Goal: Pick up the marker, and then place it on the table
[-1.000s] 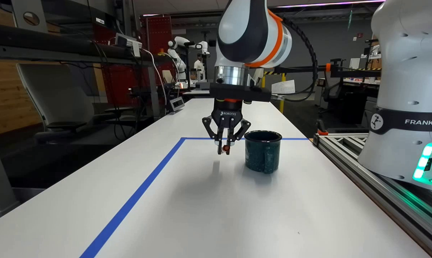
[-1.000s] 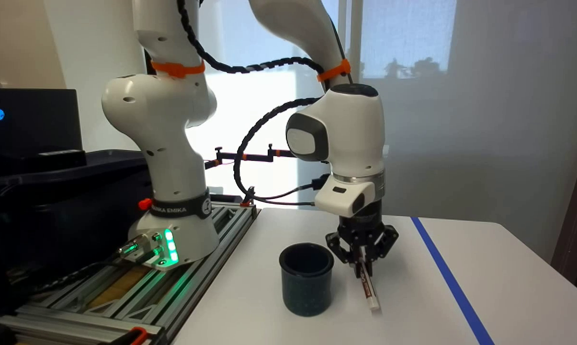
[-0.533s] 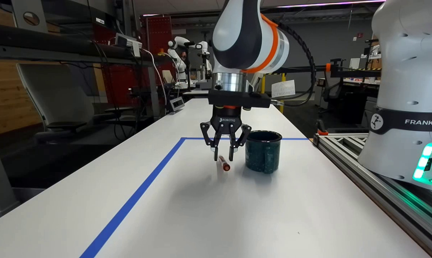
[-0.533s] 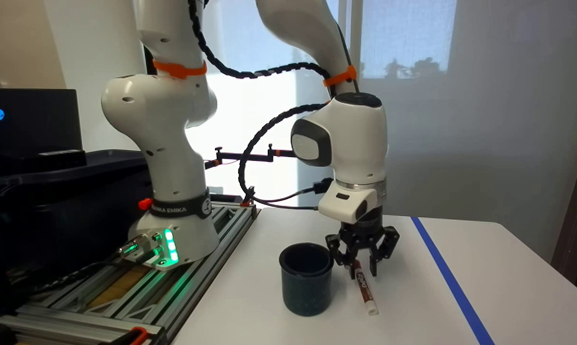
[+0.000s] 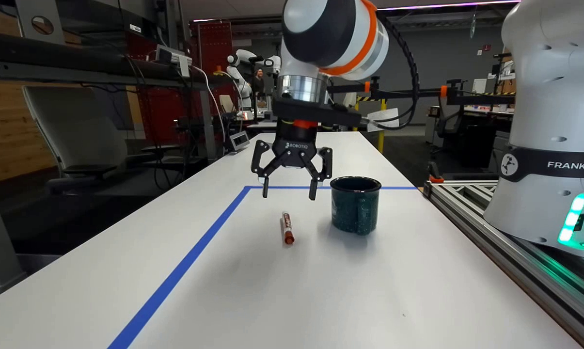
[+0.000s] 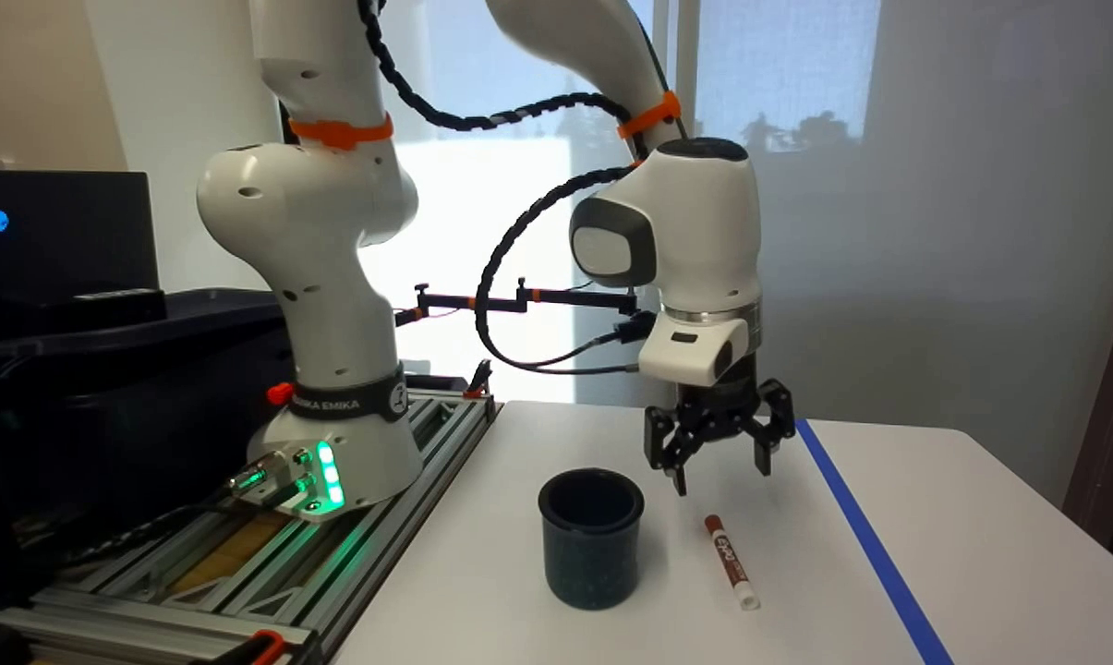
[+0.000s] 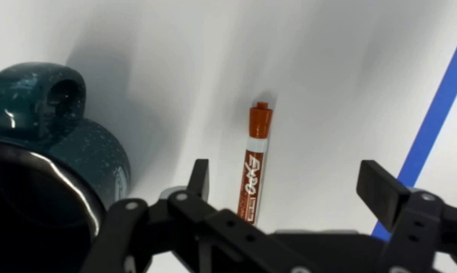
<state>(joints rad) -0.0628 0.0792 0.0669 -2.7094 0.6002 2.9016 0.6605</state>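
Note:
The marker (image 5: pixel 287 228), reddish-brown with a white barrel end, lies flat on the white table (image 5: pixel 359 295), inside the blue tape lines. My gripper (image 5: pixel 289 195) hangs above and slightly behind it in that exterior view, fingers spread wide and holding nothing. From the opposite side, the marker (image 6: pixel 731 563) rests in front of and below the gripper (image 6: pixel 722 476). In the wrist view the marker (image 7: pixel 253 170) shows cap upward between the parted fingers, nearer the left one; its lower end is hidden behind the gripper linkage.
A dark teal cup (image 6: pixel 591 545) stands upright on the table beside the marker. In the wrist view the cup (image 7: pixel 103 163) fills the left side, close to the left finger. Blue tape (image 5: pixel 190 261) marks the tabletop. A metal rail (image 6: pixel 464 462) runs along the edge under the robot base.
One second ago the gripper was shut on the marker just above the table. It opened, the marker dropped onto the table, and the gripper rose clear of it.

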